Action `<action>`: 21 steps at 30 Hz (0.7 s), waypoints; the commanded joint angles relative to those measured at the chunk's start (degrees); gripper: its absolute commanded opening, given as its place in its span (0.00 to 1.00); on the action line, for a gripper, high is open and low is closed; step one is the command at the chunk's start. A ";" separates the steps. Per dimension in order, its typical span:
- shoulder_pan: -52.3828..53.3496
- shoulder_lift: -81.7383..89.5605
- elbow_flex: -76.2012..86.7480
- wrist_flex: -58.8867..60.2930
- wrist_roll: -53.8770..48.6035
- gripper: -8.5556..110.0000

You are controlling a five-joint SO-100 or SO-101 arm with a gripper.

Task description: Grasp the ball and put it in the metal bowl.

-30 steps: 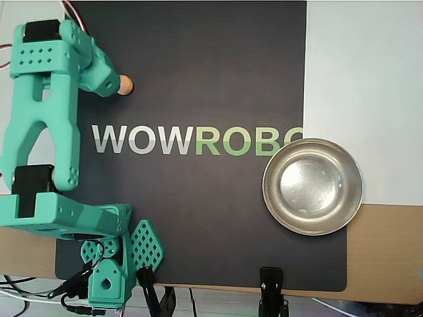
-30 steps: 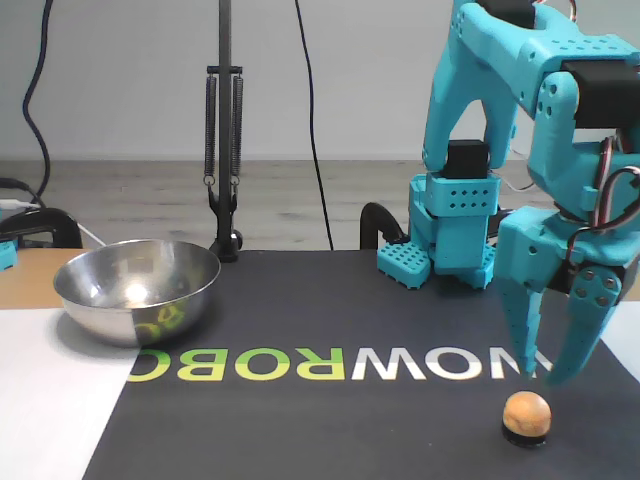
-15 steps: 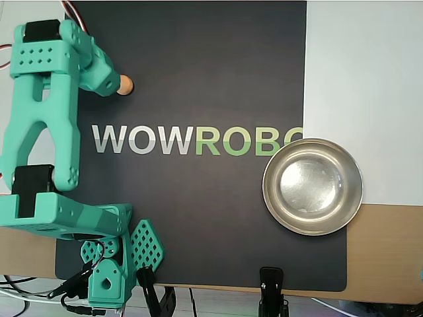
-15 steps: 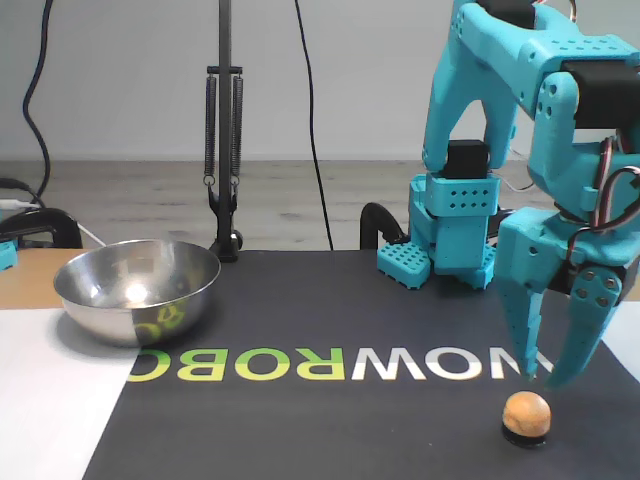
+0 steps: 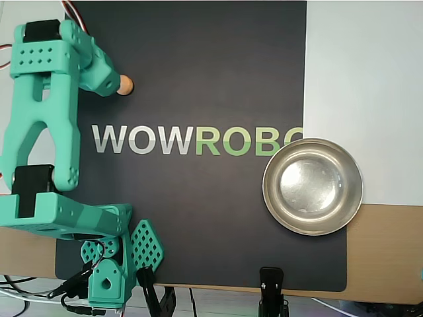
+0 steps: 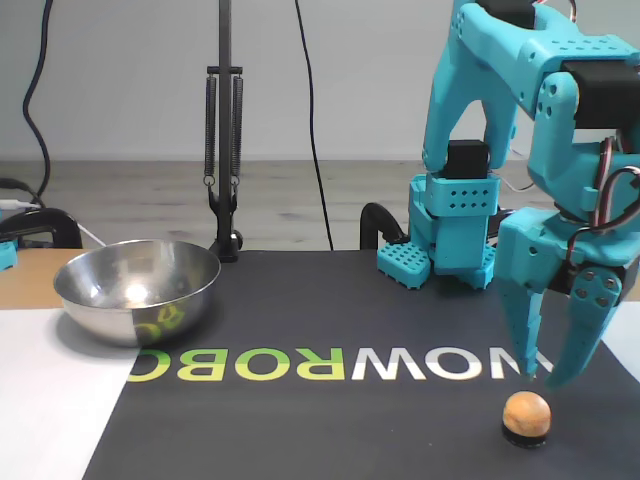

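The peach-tan ball (image 6: 526,413) rests on the black mat near its front right corner in the fixed view. From overhead, the ball (image 5: 125,84) peeks out at the upper left from under the teal arm. My teal gripper (image 6: 543,379) hangs just above and behind the ball, open, with both fingertips apart and nothing between them. Overhead, the gripper's tips are hidden under the wrist. The metal bowl (image 6: 137,289) stands at the left of the fixed view, and the bowl (image 5: 312,186) lies empty at the mat's right edge overhead.
The black mat (image 5: 198,66) bears large WOWROBO lettering. The arm's base (image 6: 447,245) stands at the mat's back. A black lamp stand with springs (image 6: 224,150) rises behind the bowl. White paper (image 5: 363,79) lies beside the mat.
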 commanded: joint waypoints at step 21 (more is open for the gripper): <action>0.35 1.23 -0.70 0.18 0.26 0.38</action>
